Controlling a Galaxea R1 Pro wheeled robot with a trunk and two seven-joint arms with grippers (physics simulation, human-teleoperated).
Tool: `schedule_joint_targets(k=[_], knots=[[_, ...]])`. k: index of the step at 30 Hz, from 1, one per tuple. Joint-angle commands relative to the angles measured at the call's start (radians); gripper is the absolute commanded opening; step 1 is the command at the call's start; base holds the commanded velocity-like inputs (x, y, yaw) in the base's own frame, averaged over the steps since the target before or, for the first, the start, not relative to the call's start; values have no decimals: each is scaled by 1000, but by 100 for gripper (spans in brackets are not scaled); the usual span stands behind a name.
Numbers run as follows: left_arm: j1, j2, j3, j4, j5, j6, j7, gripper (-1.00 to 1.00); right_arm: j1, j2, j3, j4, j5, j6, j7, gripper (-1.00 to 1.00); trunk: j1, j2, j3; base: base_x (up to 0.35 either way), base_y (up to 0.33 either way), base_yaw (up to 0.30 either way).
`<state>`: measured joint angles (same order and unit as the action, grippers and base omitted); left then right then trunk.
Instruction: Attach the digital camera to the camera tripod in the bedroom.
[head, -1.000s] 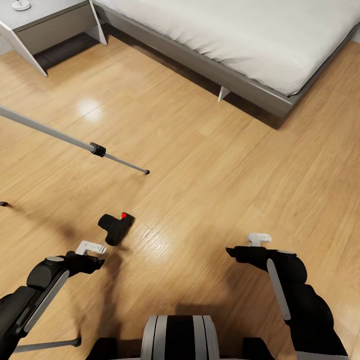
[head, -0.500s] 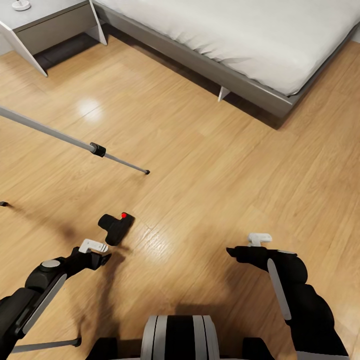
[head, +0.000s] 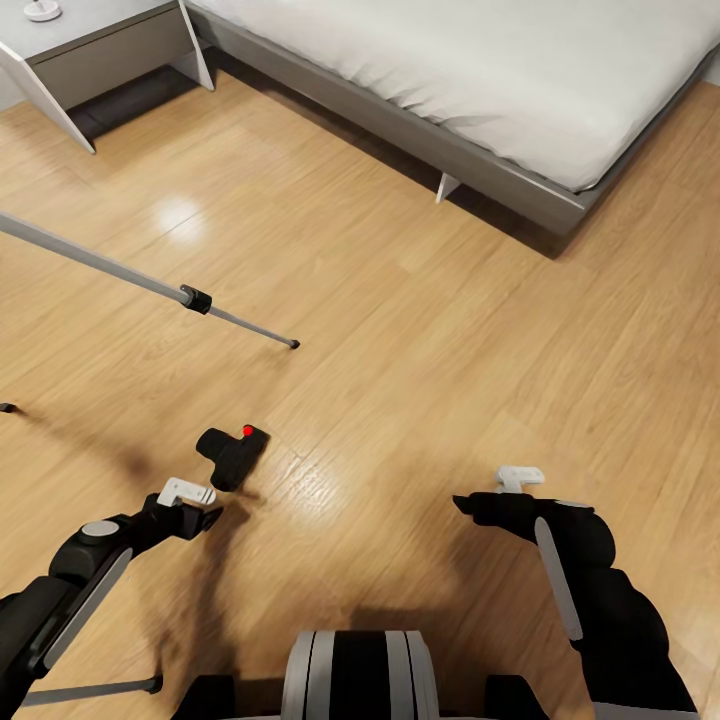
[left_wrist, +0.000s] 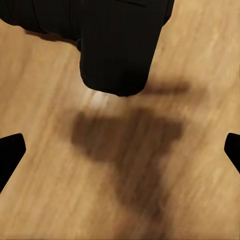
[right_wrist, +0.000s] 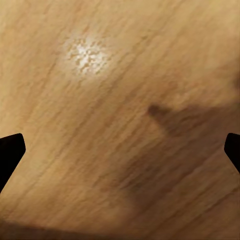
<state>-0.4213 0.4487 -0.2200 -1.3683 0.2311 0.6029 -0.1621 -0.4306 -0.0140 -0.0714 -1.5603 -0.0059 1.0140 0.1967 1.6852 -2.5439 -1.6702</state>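
Camera (head: 232, 456): no lettering or brand to read, just a plain red button.
Tripod (head: 195, 299): no markings legible.
Bed (head: 480, 165), floor (head: 420, 330): no text, no numbers.

I look down on a glossy wood floor (head: 420, 330); far off, a grey bed (head: 480, 150) and far left a nightstand (head: 100, 45).

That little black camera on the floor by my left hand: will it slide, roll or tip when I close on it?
The digital camera lies on glossy wood floor, so a nudge would probably make it skate. Its lumpy shape, with a stub sticking out, suggests it would pivot rather than roll. It looks rigid and small, likely light. The left hand, open, is just short of it.
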Motion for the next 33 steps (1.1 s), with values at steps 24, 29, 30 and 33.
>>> schedule_joint_targets(k=[24, 29, 30, 33], knots=[[1, -11, -1, 47, 1, -119, -65, 100, 0, 3, -1, 0, 5, 4, 3, 100, 0, 0, -1, 0, 0, 0], [1, -12, -1, 52, 1, -121, -68, 100, 0, 4, -1, 0, 6, 3, 2, 100, 0, 0, -1, 0, 0, 0], [1, -12, -1, 53, 2, -121, -68, 100, 0, 4, -1, 0, 6, 3, 2, 100, 0, 0, -1, 0, 0, 0], [1, -13, -2, 61, 1, -121, -68, 100, 0, 2, -1, 0, 7, 3, 1, 100, 0, 0, -1, 0, 0, 0]])
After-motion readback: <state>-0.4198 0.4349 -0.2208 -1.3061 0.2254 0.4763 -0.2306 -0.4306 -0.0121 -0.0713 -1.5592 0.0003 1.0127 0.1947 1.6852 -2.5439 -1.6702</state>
